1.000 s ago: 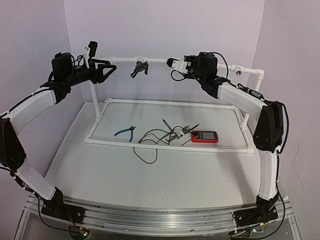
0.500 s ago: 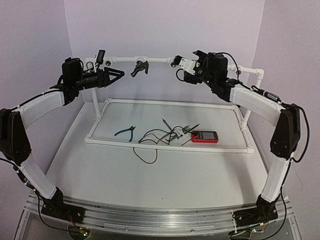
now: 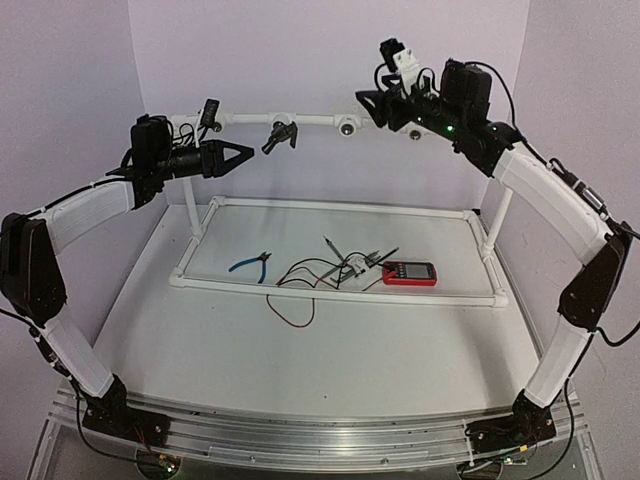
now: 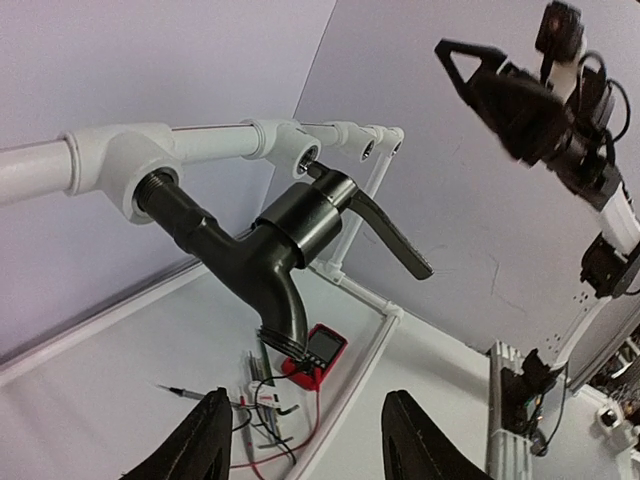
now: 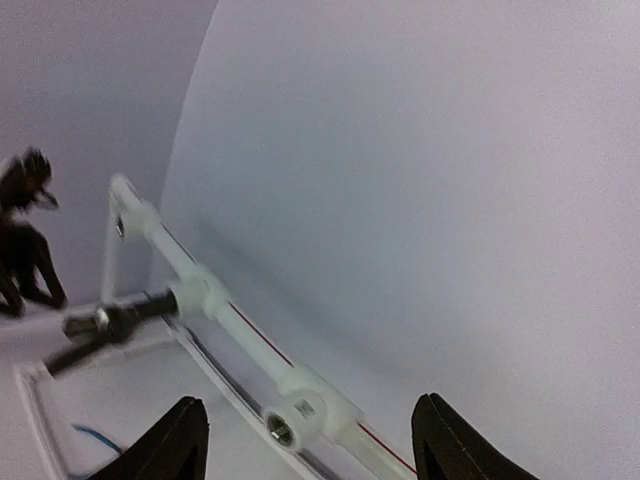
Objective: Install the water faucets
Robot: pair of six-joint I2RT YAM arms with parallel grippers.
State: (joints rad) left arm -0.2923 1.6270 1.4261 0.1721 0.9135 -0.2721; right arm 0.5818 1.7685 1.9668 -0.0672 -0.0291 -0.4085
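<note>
Left gripper (image 3: 240, 154) is hovering just left of the faucet (image 3: 280, 134), level with it, fingers spread wide and gripping nothing. It looks lined up to close on the body and turn it. The faucet itself is hanging off the upper pipe (image 3: 312, 120), spout down and threaded end seated in 1 tee. The wrist view is showing a few threads exposed, so I'd judge it is not fully home.

Right of the faucet, an empty socket (image 3: 347, 124) is waiting, and the right gripper (image 3: 368, 98) is hanging above and right of that, jaws apart and empty.

Far below the faucet, blue pliers (image 3: 250, 263), a wire tangle (image 3: 335, 270) and a red meter (image 3: 409, 272) are lying well clear. Nothing is blocking the left gripper's path. Only the lever handle, sticking out, is looking likely to catch a finger during turning.
</note>
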